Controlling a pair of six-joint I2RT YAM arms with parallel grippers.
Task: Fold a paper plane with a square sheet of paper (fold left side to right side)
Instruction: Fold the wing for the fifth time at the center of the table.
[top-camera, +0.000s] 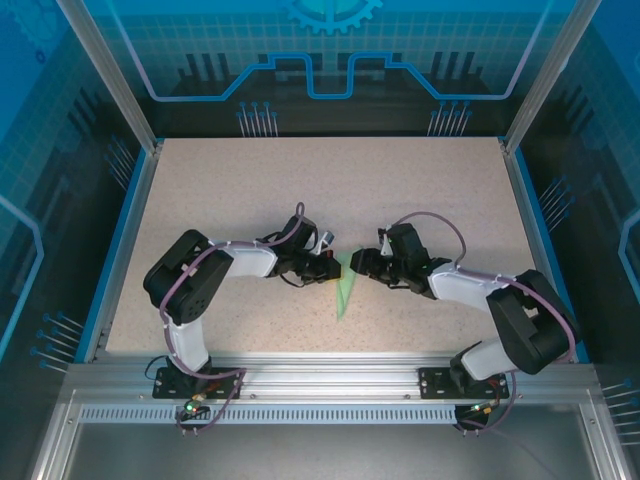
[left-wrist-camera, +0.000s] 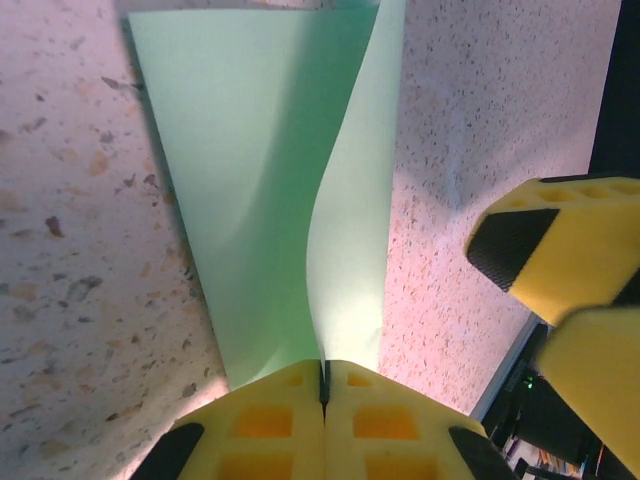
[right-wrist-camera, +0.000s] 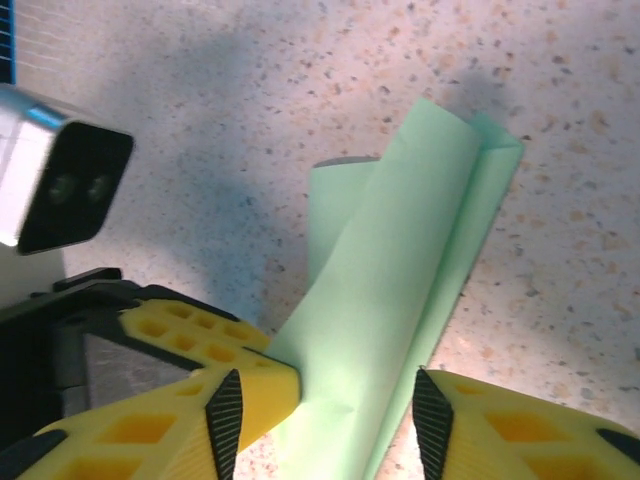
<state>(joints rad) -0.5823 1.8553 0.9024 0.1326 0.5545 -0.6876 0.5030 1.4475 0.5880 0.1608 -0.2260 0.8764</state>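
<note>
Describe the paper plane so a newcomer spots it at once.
On the speckled beige table, look where both arms meet. Between the left gripper and right gripper sits the paper plane: a slim pale-green wedge, the one green thing among black-and-white arms.

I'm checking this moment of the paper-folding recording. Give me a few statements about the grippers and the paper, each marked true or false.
1. The left gripper and the right gripper meet over the middle of the table. True.
2. The left gripper is shut on an edge of the green paper. True.
3. The green paper lies flat as a full, unfolded square. False: it is folded into a narrow, tapering shape, with one layer lifting and curving.
4. The right gripper's fingers are pressed tight together. False: they stand apart, with the paper between them.
</note>
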